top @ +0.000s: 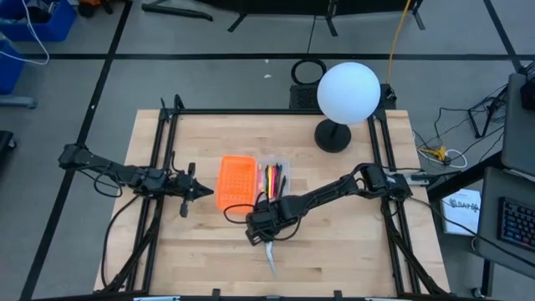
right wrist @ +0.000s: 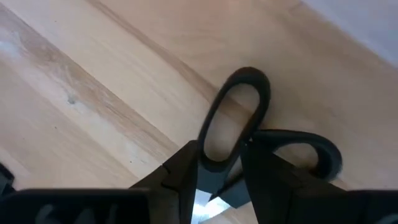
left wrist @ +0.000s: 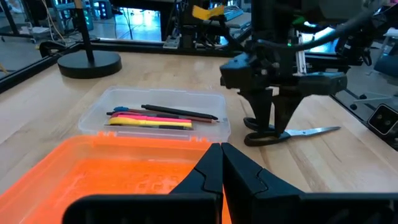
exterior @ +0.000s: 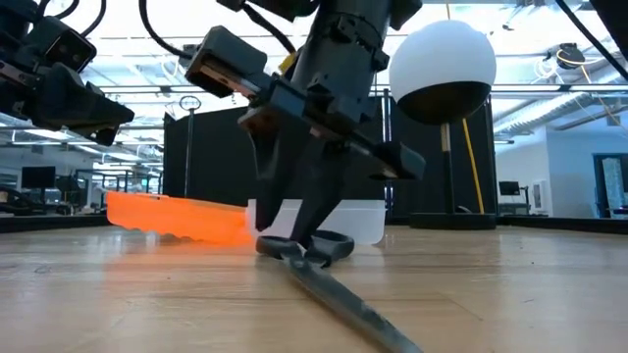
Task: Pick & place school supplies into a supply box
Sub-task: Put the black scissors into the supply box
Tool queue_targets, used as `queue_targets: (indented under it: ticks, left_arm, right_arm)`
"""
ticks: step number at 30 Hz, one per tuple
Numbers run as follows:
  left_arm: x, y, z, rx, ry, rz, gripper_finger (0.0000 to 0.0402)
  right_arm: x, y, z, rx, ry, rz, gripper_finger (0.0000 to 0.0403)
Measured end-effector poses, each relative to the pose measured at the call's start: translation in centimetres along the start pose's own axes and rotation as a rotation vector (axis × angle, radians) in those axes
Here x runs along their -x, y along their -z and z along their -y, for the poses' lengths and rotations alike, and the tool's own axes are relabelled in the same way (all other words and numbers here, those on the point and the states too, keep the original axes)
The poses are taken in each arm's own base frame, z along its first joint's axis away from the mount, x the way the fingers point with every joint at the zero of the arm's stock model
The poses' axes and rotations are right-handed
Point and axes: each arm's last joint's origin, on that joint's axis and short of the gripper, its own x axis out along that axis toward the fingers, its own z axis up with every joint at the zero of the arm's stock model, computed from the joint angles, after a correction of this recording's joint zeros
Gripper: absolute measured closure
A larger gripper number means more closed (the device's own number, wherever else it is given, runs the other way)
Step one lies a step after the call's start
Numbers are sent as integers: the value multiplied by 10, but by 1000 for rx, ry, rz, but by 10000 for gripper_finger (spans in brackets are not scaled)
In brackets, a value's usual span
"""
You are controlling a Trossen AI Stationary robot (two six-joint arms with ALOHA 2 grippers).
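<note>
From above, the right tool (top: 266, 230) reaches down over the scissors (top: 270, 253) lying on the worktop (top: 351, 251) just in front of the supply box (top: 275, 178), which holds the pens and pencils (top: 272, 177) and sits beside the orange perforated piece (top: 236, 181); the left tool (top: 203, 191) waits clenched near that piece's other side. At table height, the right tool's fingers (exterior: 312, 211) stand down around one dark handle loop of the scissors, blades flat on the wood. The right wrist view shows the fingers straddling one side of a loop, parted, not yet gripping.
</note>
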Motion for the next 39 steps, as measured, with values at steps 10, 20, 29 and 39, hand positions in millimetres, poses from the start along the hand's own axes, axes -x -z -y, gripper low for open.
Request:
queue_targets:
  ticks: [10, 20, 29, 39]
  left_arm:
    - [0, 0, 0, -12, 0, 0, 394]
    - [0, 0, 0, 2, 0, -1, 394]
    - [0, 0, 0, 5, 0, -1, 394]
    - [0, 0, 0, 11, 5, -2, 394]
  right_arm:
    - [-16, 4, 8, 10, 59, -97, 284]
    - [-14, 13, 15, 52, 140, -145, 284]
    - [-31, 14, 34, 95, 194, -122, 295]
    - [-50, 20, 59, 85, 177, -154, 391]
